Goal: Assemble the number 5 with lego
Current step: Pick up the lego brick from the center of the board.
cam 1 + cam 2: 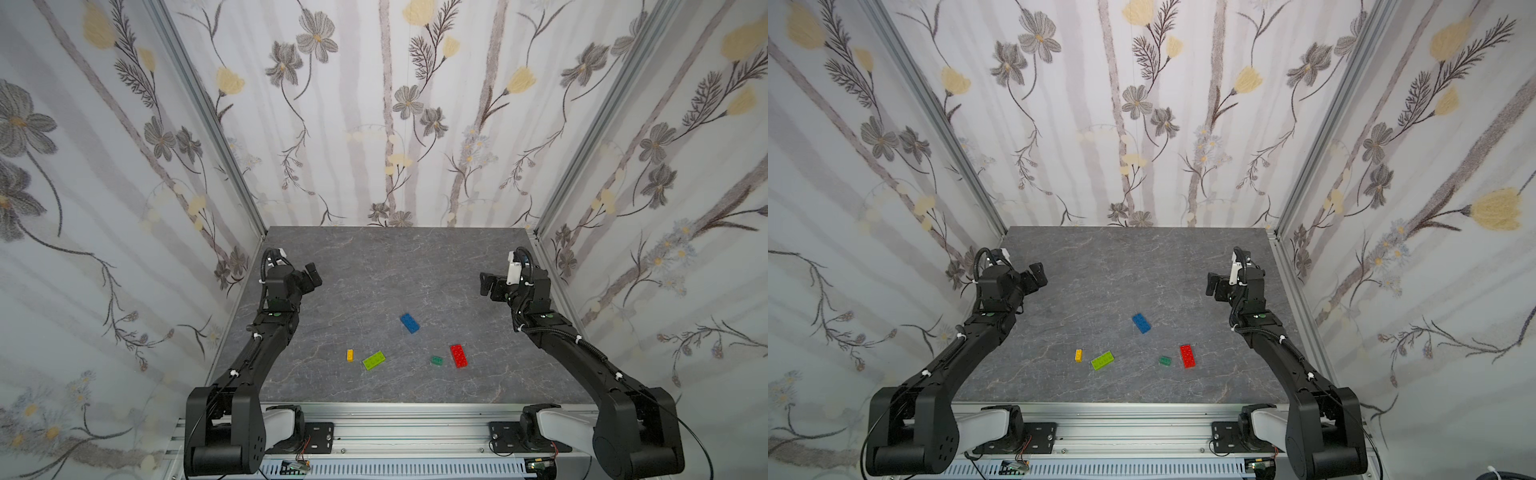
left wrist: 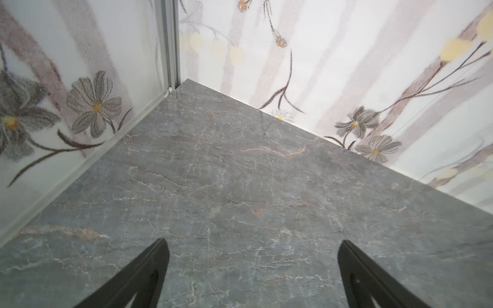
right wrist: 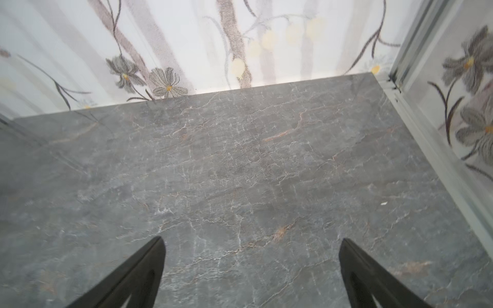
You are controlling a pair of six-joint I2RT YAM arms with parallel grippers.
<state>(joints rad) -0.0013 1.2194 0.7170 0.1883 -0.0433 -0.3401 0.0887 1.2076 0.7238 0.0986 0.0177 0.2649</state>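
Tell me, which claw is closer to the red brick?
The right gripper. It hangs open farther back than the red brick; the left gripper, also open, is across the table, much farther.

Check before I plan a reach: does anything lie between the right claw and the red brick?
Nothing visible does. The open right claw hangs over bare table; the dark-green brick lies beside the red brick, away from the claw.

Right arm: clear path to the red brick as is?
Probably yes. The right hand is open and empty, and nothing stands between it and the red brick. The dark-green brick lies close beside it, not touching.
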